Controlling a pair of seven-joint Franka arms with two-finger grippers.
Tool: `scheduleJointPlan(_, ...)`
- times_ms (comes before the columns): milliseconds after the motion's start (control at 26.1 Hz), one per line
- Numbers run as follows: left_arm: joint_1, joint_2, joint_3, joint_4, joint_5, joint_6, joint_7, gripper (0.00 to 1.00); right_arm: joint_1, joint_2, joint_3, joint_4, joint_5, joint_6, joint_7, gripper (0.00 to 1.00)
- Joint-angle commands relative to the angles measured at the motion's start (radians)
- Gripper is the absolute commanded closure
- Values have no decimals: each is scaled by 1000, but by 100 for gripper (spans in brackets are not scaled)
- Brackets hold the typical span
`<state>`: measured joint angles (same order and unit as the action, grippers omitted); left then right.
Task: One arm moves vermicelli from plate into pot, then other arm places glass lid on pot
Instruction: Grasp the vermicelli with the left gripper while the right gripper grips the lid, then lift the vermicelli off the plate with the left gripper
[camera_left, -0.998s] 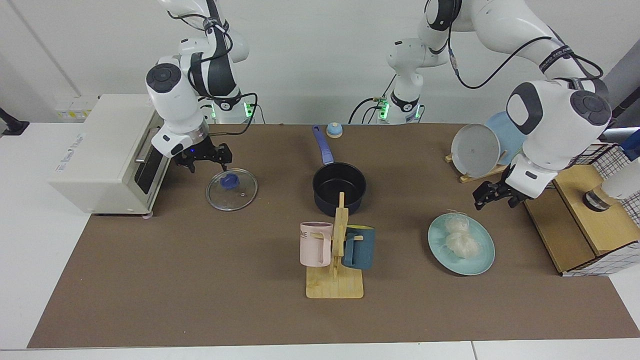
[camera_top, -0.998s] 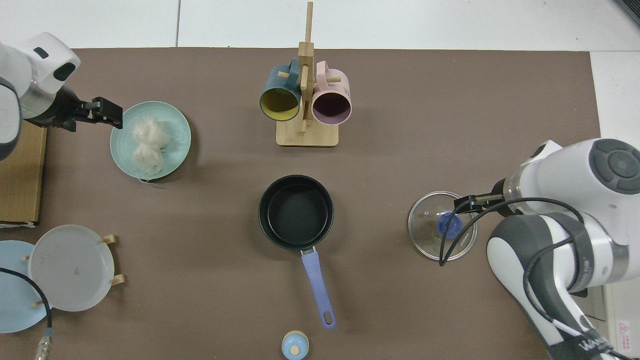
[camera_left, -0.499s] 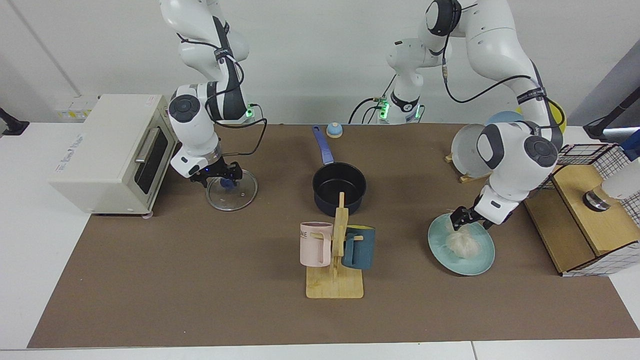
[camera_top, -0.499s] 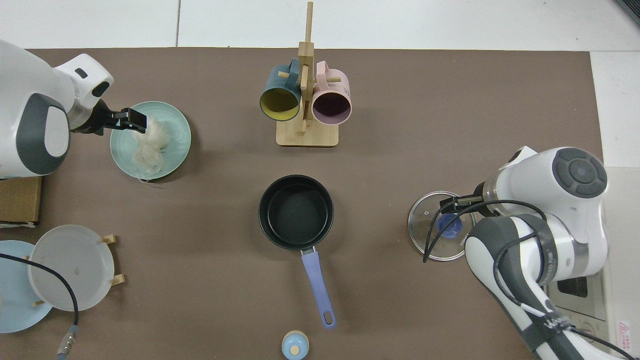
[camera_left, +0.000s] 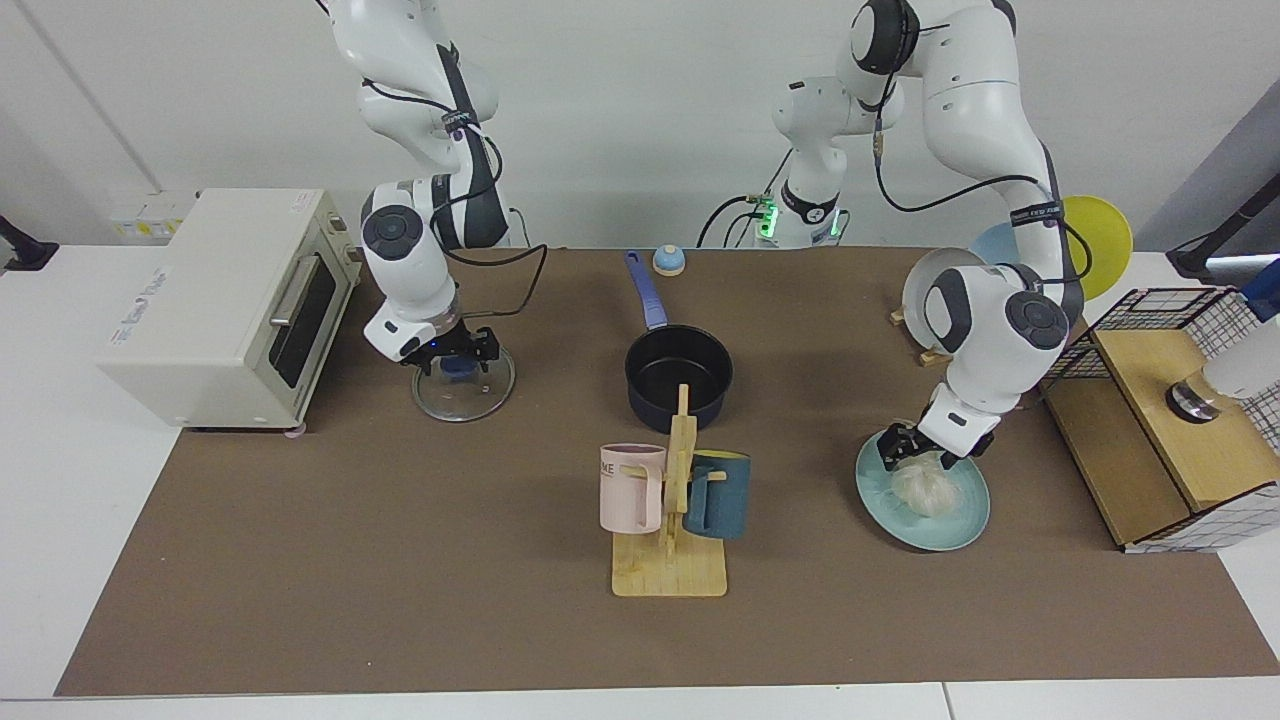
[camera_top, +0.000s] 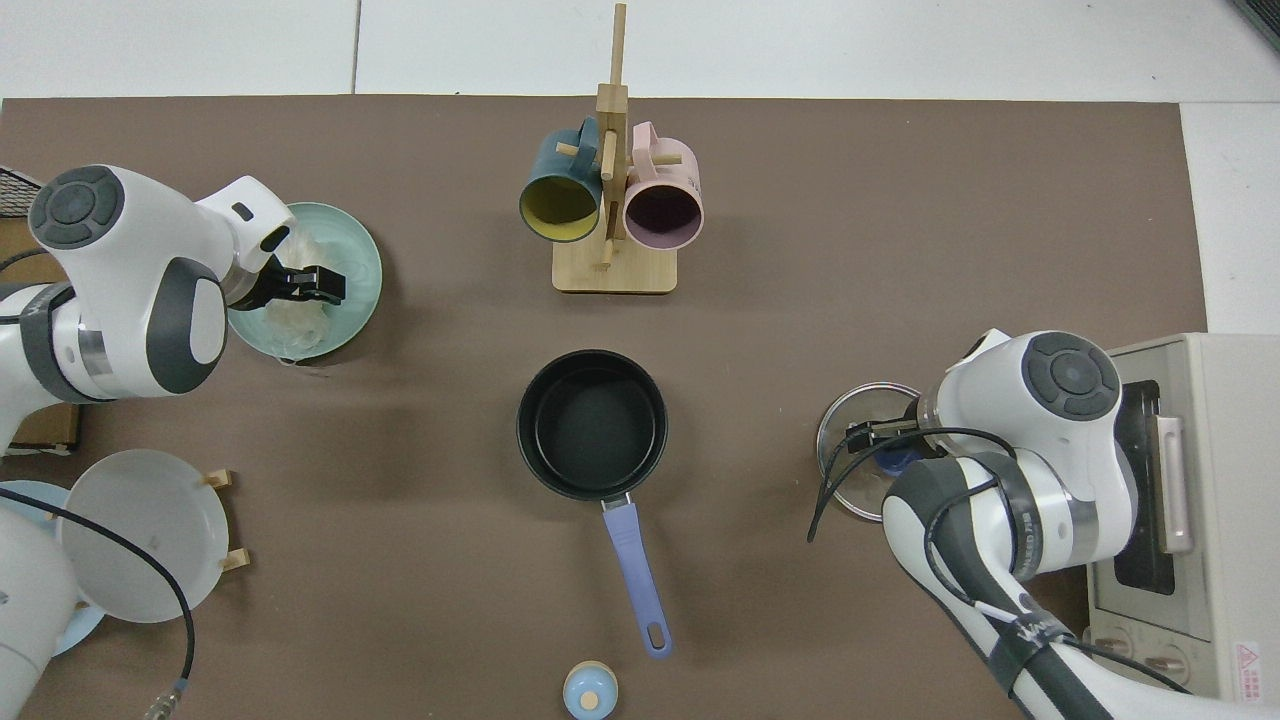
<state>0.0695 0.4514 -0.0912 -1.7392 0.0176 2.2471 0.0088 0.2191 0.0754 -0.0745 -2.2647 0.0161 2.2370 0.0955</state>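
Two robot arms stand at the table, each with one gripper: the left gripper (camera_left: 928, 447) and the right gripper (camera_left: 458, 352). There is one pot (camera_left: 679, 377), one glass lid (camera_left: 464, 388), one turquoise plate (camera_left: 922, 512) bearing vermicelli (camera_left: 926, 491), two mugs, one pink (camera_left: 630, 488) and one teal (camera_left: 718, 495), on one wooden stand (camera_left: 670, 575), and one toaster oven (camera_left: 220, 305).

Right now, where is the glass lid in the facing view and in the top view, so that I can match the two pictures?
Facing view: the glass lid lies flat at the picture's left, beside the toaster oven, under the right gripper.
Top view: the lid is at the picture's right, partly covered by that arm.
Shared landmark: the pot, at the centre in the top view too.
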Motion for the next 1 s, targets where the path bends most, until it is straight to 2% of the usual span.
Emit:
scheduleJointPlan(0,-5,-5,5,-31,9,40,2,65,-1,-5,2,-24,15,15,9,0)
scheduleJointPlan(77,-5,-5,5,-31,9,39,-9,86,-1,-5,2,-24,15,12,6,0)
scheduleJointPlan(153,-5,-7,5,-33,7,39,-32,100,-1,-5,2,-24,15,7,1,0)
scheduleJointPlan(499,4,-34,7,-31,7,20,-20,100,-3,3,2,-24,15,-5,1,0)
scheduleJointPlan(691,6,-108,7,-29,7,-29,-32,100,-3,9,2,-24,15,-19,6,0)
scheduleJointPlan(959,9,-256,16,-31,7,-233,-18,100,-1,29,2,-15,15,-10,21,0)
